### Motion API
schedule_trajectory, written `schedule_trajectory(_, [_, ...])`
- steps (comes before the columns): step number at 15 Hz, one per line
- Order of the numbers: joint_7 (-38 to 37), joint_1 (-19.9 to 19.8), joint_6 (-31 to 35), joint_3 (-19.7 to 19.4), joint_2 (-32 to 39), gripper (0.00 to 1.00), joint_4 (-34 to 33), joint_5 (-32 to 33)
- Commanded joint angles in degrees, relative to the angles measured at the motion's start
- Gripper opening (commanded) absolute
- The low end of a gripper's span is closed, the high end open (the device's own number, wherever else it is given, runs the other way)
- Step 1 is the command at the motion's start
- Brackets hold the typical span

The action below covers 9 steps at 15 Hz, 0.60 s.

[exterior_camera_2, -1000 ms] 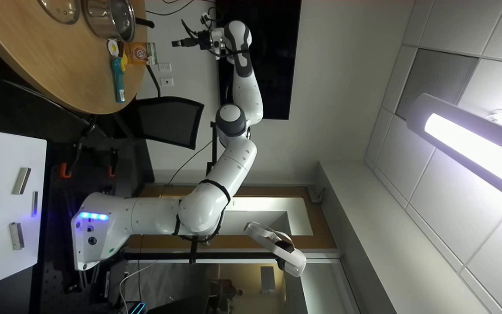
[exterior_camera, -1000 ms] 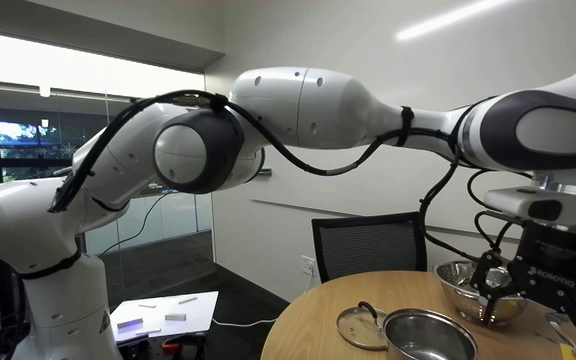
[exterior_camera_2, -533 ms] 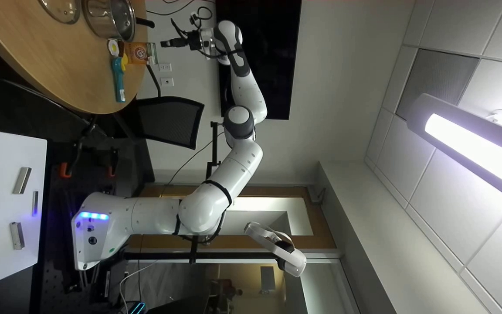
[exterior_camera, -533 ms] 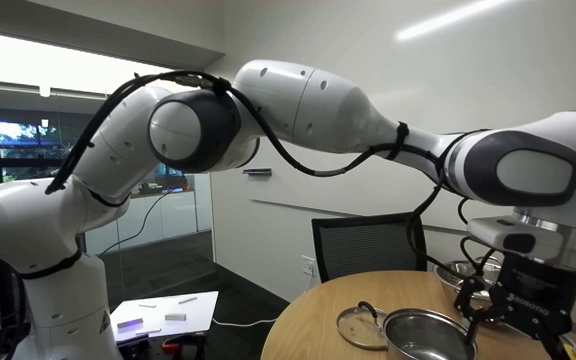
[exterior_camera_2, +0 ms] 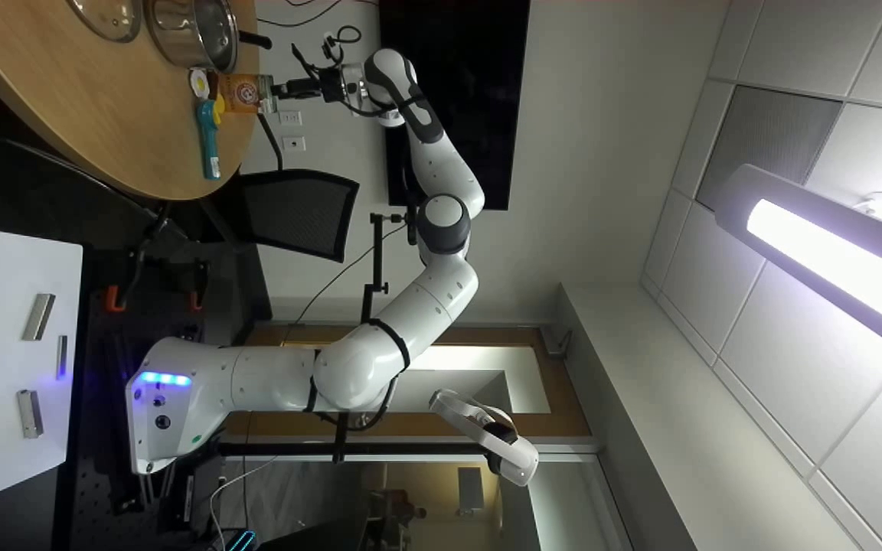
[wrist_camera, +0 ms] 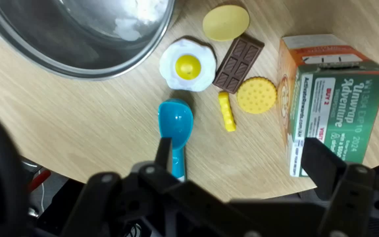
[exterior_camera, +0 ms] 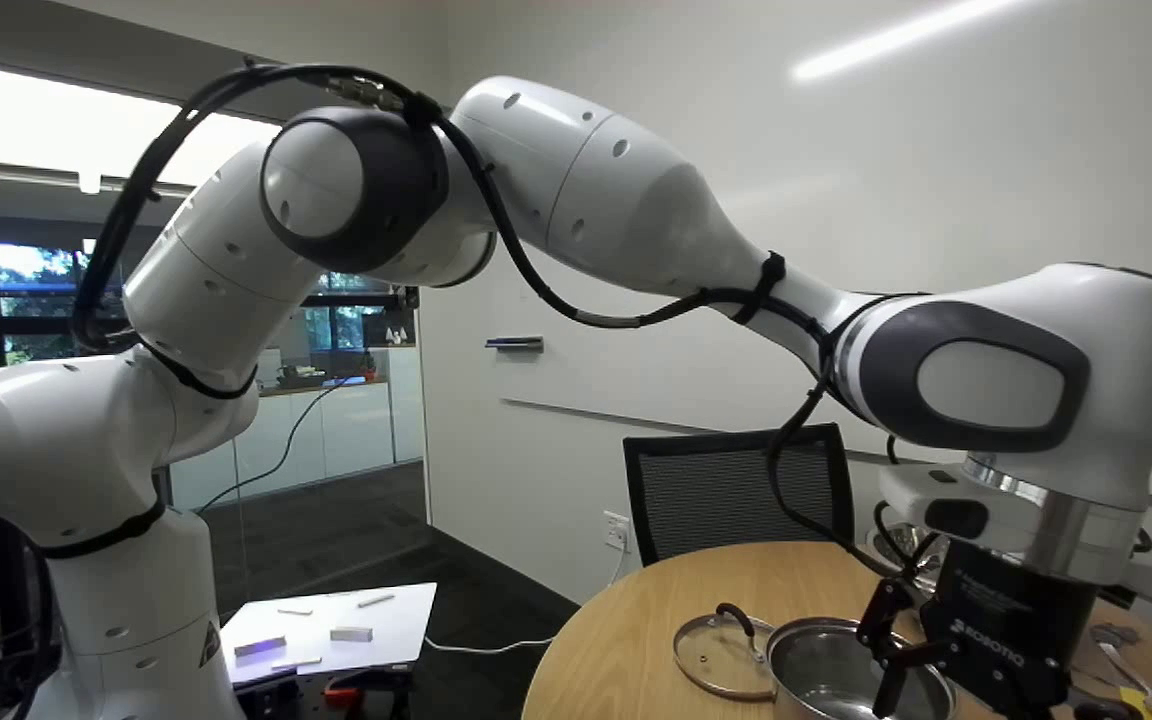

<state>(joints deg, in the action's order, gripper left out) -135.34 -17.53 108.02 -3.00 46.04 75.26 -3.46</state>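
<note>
At lower centre of the wrist view, one gripper (wrist_camera: 238, 146), empty and spread wide, with grasping apparently left to do; mid-frame, blue scoop (wrist_camera: 175, 123); right, green-topped box (wrist_camera: 344, 112); upper left, steel pot (wrist_camera: 90, 73); upper centre, toy egg (wrist_camera: 188, 67) and chocolate bar (wrist_camera: 239, 63), loose outside.

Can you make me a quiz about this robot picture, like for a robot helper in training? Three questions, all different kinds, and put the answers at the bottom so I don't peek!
1. True or false: the gripper has its jaws open.

2. Pick one. In the wrist view, which of these lies nearest the pot?
A) chocolate bar
B) toy fried egg
C) round cookie

3. Fill the gap: in the wrist view, the red letters on the box say "BUY ____".

Key:
1. True; the jaws stand wide apart.
2. B; it lies close by the pot's rim.
3. 2
</note>
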Motion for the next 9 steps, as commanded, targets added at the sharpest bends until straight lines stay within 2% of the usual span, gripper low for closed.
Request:
schedule_trajectory(1, [-1.1,3.6,7.3,-5.9,-8.1,1.00,13.4,-1.5])
schedule_trajectory(5, [3.5,6.0,17.8,-10.1,-13.1,1.00,24.1,2.0])
schedule_trajectory(9, [15.2,5.8,30.6,-9.4,-18.4,1.00,35.4,1.1])
